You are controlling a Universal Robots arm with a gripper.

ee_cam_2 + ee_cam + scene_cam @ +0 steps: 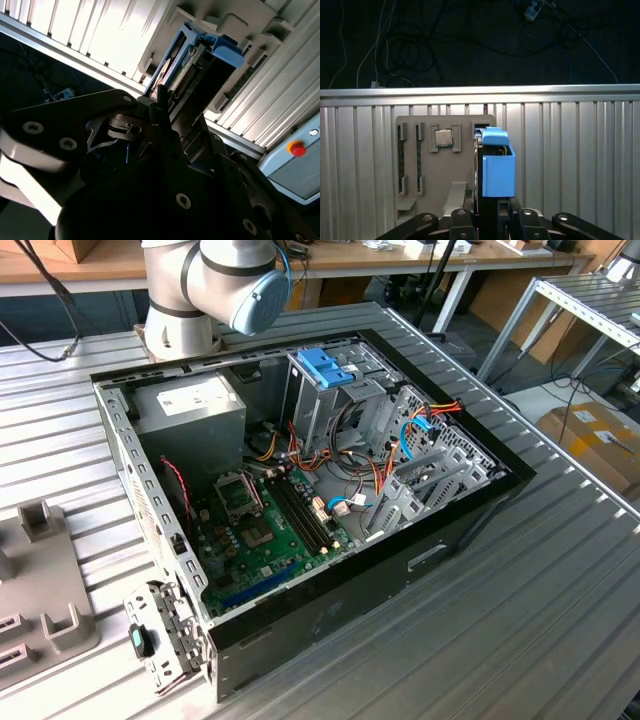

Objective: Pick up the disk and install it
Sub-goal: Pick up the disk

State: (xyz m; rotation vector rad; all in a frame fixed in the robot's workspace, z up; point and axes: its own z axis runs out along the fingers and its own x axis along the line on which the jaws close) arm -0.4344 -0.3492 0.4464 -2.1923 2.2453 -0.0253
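The disk [497, 170] stands on edge at the side of a grey fixture plate [445, 175], its light-blue carrier rail facing the camera. In the second wrist view the disk [200, 55] sits among the fixture's grey brackets [240, 20]. My gripper [489, 220] straddles the disk's near end, and its dark fingers [161, 100] lie against the disk's sides, shut on it. The open computer case [300, 490] lies on the ribbed table in the exterior view, with a tall drive cage [330, 400] inside it.
The fixture plate also carries a processor chip [443, 137] and memory slots [401, 160]. Part of the fixture [45, 580] shows at the exterior view's left. A box with a red button [297, 148] stands near the table. Cables fill the case beside the cage.
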